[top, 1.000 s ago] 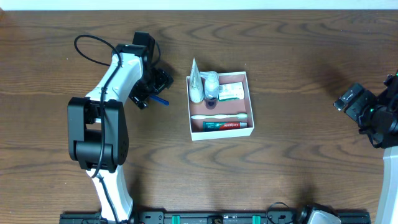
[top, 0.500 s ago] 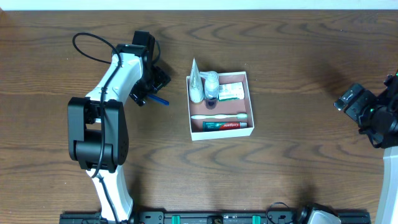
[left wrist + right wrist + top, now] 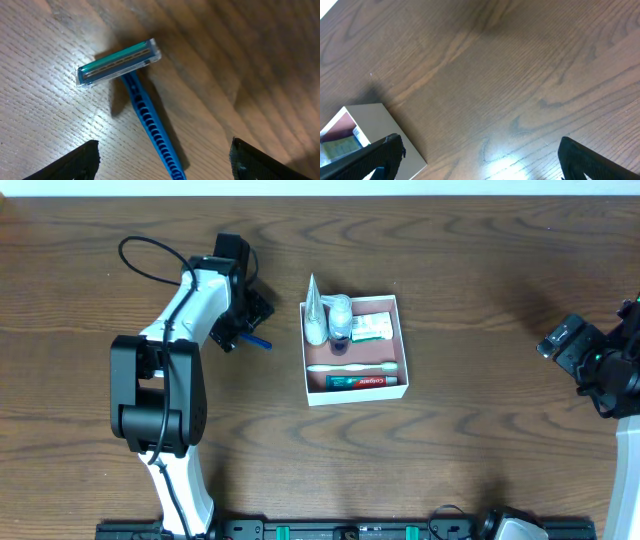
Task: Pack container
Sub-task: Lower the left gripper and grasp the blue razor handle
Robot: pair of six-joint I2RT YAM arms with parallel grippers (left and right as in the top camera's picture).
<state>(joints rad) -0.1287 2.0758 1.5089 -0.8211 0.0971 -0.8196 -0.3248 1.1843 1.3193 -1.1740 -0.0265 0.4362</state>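
The container (image 3: 403,340), a shallow square white box with a reddish-brown inside, sits mid-table and holds a white tube, a small bottle, a green-white carton, a white toothbrush and a toothpaste box. A corner of it shows in the right wrist view (image 3: 375,130). A blue razor (image 3: 257,340) lies on the table left of it. In the left wrist view the razor (image 3: 142,107) lies between the fingers of my open left gripper (image 3: 162,160), which hangs low over it (image 3: 240,320). My right gripper (image 3: 575,350) is open and empty at the far right (image 3: 480,160).
The table is dark brown wood (image 3: 480,270). A black cable loops from the left arm (image 3: 150,255). The arm bases stand along the front edge.
The left gripper has shifted very slightly over the razor. The right arm has not moved.
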